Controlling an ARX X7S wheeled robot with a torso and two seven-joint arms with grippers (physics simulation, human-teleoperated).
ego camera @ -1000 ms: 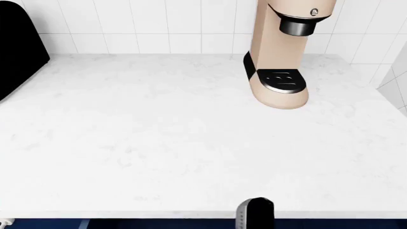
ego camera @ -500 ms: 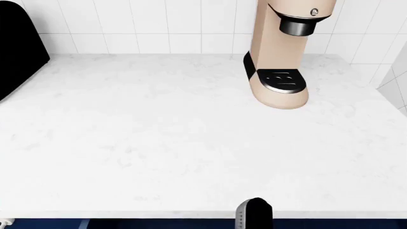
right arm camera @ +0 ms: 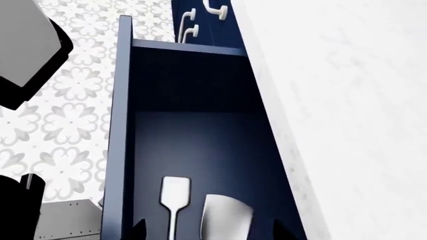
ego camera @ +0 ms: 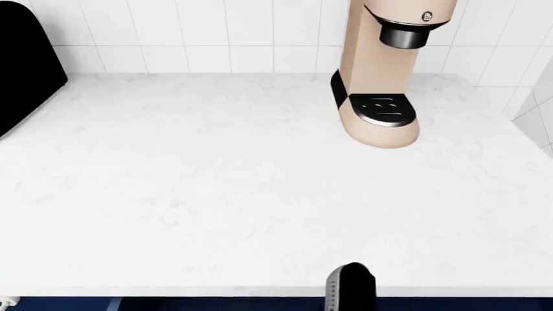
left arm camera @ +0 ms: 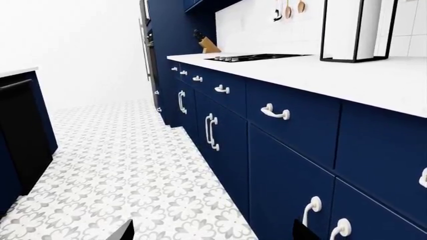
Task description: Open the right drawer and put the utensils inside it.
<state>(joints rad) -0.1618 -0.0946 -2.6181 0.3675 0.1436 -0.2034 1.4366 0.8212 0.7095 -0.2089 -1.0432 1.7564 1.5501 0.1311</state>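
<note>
two flat pale spatula blades [right arm camera: 225, 216] in the open navy drawer [right arm camera: 193, 130]; end effector states unclear

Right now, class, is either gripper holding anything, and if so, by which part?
Nothing is held. Both spatulas, the broad grey spatula and the slimmer spatula, lie inside the open drawer, apart from the right gripper; the left gripper is empty.

Left hand [left arm camera: 212, 231]: fingertips spread wide, empty. Right hand [right arm camera: 207, 231]: fingertips apart, holding nothing. Head view: one dark arm segment [ego camera: 349, 289] at bottom edge.
</note>
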